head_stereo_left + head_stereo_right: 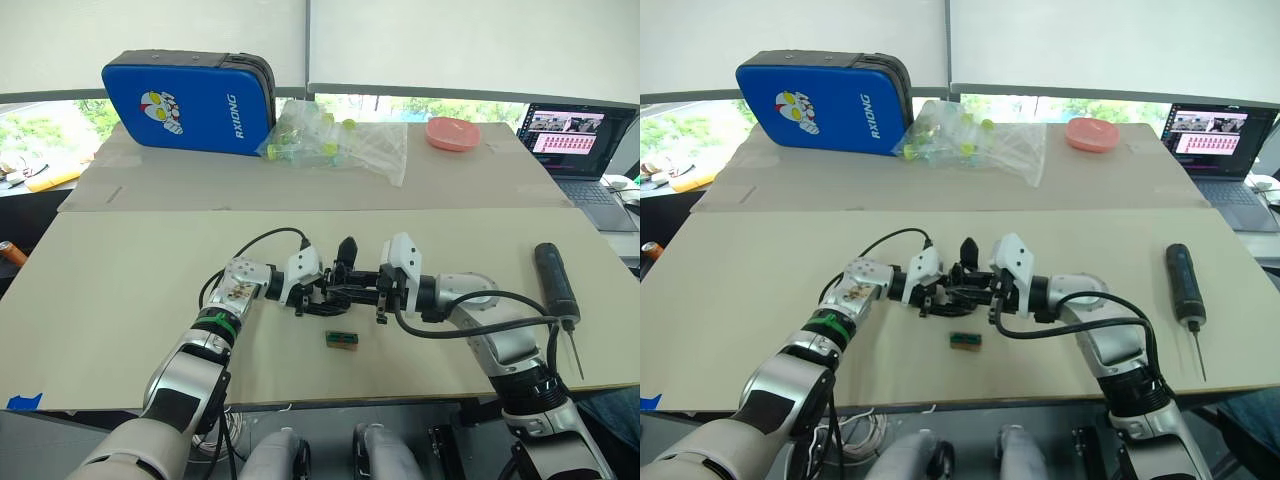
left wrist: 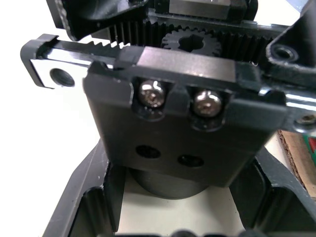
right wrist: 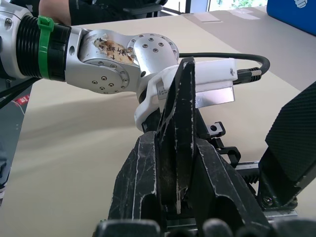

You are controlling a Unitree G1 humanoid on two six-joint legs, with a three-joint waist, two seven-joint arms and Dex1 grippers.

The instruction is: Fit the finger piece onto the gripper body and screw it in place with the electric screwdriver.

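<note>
While your left gripper (image 1: 312,290) clamps the body (image 2: 182,143), a blocky black part with a toothed rack, a gear and two shiny screw heads, your right gripper (image 3: 177,197) pinches the finger piece (image 3: 180,128), a matte wedge standing point-up at mid-table. Just before them lies a small green-brown block (image 1: 341,339). Far right rests the smooth cylindrical screwdriver (image 1: 555,281). Behind, the blue case (image 1: 190,101) reads "RXIONG".

This looks like a robotics lab or test office: a long bench (image 1: 120,300) covered in plain cardboard sheets sits beside wide windows with white roller blinds (image 1: 150,40). An open laptop (image 1: 575,140) runs at the far right, a blue hard-shell carry case (image 1: 185,102) lies at the back, and a clear plastic bag of small parts (image 1: 340,140) sits beside it.
</note>
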